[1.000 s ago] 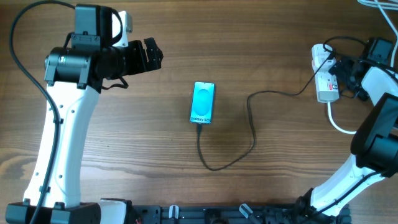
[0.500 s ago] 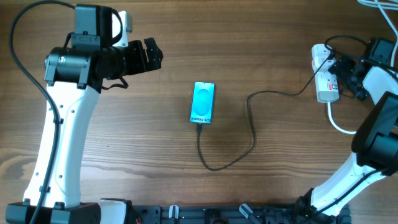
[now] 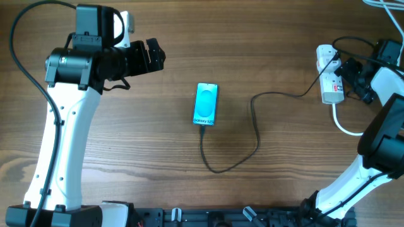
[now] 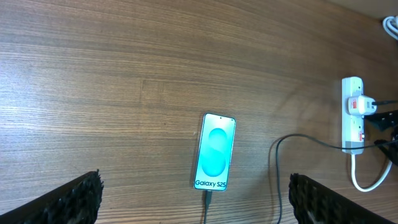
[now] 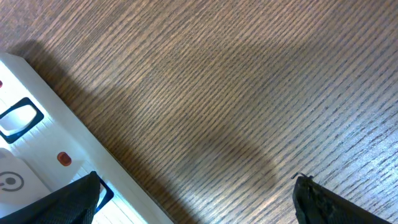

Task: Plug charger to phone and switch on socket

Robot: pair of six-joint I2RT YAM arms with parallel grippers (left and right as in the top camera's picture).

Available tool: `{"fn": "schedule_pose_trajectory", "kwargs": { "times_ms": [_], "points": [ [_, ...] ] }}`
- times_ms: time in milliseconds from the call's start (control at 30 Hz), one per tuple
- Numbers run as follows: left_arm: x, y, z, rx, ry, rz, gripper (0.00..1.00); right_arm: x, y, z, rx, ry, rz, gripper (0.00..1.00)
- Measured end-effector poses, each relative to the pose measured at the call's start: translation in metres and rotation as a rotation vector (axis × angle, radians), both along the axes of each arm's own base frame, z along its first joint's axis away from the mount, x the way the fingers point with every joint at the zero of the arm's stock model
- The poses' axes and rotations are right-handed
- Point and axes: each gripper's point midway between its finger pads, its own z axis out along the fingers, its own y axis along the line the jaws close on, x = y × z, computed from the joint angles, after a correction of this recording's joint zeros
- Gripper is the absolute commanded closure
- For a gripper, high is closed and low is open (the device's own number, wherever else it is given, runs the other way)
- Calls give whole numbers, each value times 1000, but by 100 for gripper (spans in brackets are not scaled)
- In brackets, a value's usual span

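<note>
**Both arms idle-posed, jaws wide; right one at the socket**

- Left arm: you have it reared up at the table's left, left gripper (image 3: pixel 156 55) pointing down and to the right, well apart from every item. Its wrist view shows the jaws wide.
- Right arm: bent up from the near-right corner, right gripper (image 3: pixel 349 75) just beside the socket (image 3: pixel 329 79), jaws wide.
- Phone (image 3: pixel 206 104): flat mid-table, screen cyan.
- Charger (image 3: pixel 255 126): one end meets the phone's lower edge; the cable loops right and up to the socket.
- Views: the left wrist and overhead both read "Galaxy S25". The right wrist shows the socket's rocker switch (image 5: pixel 15 118) and red mark (image 5: pixel 63 158), with one fingertip (image 5: pixel 74 202) overlapping its edge.
- Surface: brown wood-grain table (image 3: pixel 284 183), black rail (image 3: pixel 208 217) along the near edge. The room is out of frame.
</note>
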Motion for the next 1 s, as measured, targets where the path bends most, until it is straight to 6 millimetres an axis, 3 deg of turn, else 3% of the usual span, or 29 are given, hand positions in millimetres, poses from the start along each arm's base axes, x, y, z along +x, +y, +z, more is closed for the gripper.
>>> {"fn": "schedule_pose_trajectory", "kwargs": {
  "times_ms": [1000],
  "points": [
    [0,0,0,0,0,0,0,7,7,2,53,-39,44,0]
  ]
}}
